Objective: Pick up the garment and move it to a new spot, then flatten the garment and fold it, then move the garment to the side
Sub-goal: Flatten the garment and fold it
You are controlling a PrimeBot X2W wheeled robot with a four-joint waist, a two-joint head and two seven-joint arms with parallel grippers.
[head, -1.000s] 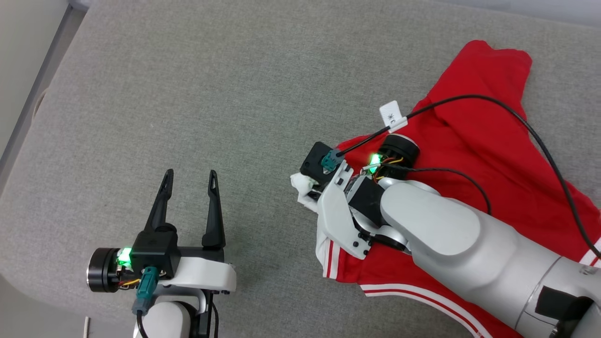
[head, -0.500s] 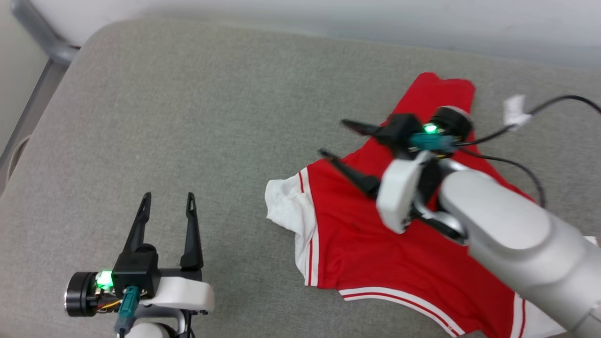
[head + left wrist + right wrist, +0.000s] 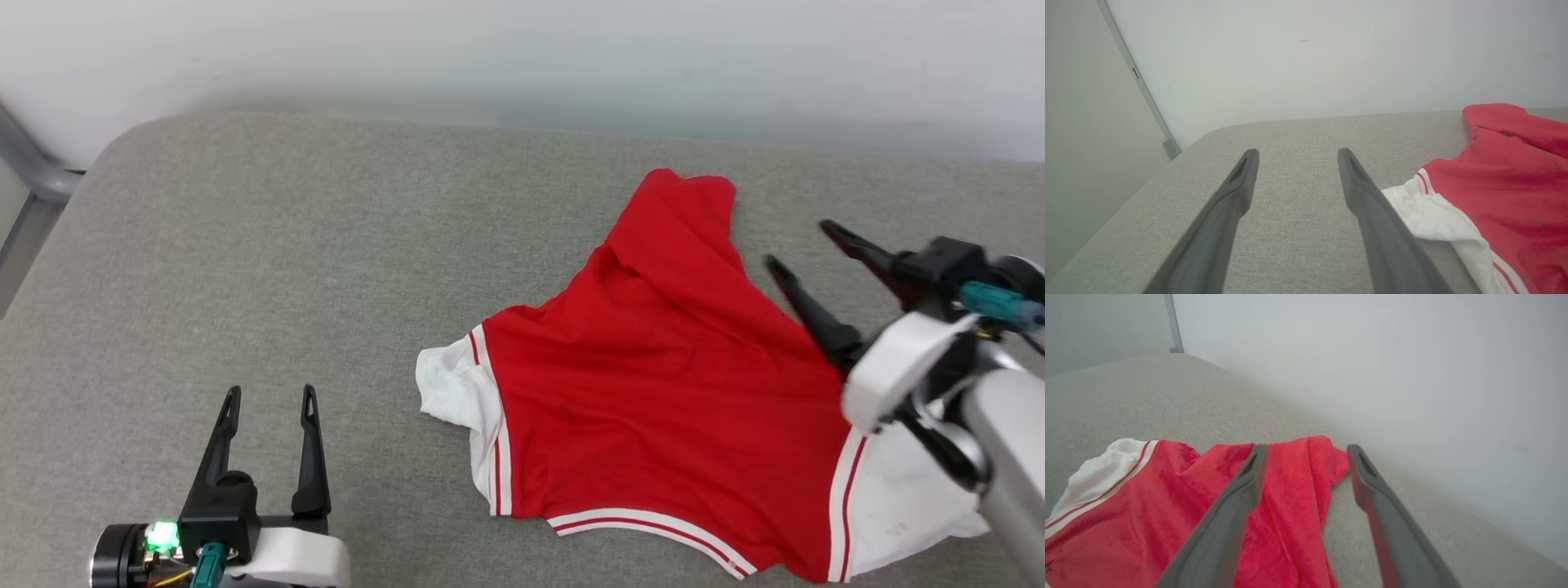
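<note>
The garment [image 3: 653, 392], a red jersey with white sleeves and striped trim, lies rumpled on the grey cushion, back side up, with no letters showing. One white sleeve [image 3: 445, 392] points left, the other [image 3: 906, 506] lies at the lower right. My right gripper [image 3: 796, 243] hovers open over the jersey's right edge, nothing between its fingers. In the right wrist view the garment [image 3: 1167, 506] lies under and left of the right gripper [image 3: 1306, 451]. My left gripper [image 3: 269, 396] stands open at the lower left, apart from the cloth. The left wrist view has the left gripper [image 3: 1294, 153] open and the garment [image 3: 1502, 192] to its right.
The grey cushion [image 3: 286, 261] spreads wide to the left of the jersey. A pale wall [image 3: 522, 57] runs along its far edge. A grey metal post [image 3: 33, 175] stands at the far left corner.
My right gripper opened, let go of the jersey and drew back to the right. The head camera tilted up, so the whole scene shifted down. The left arm has kept its pose.
</note>
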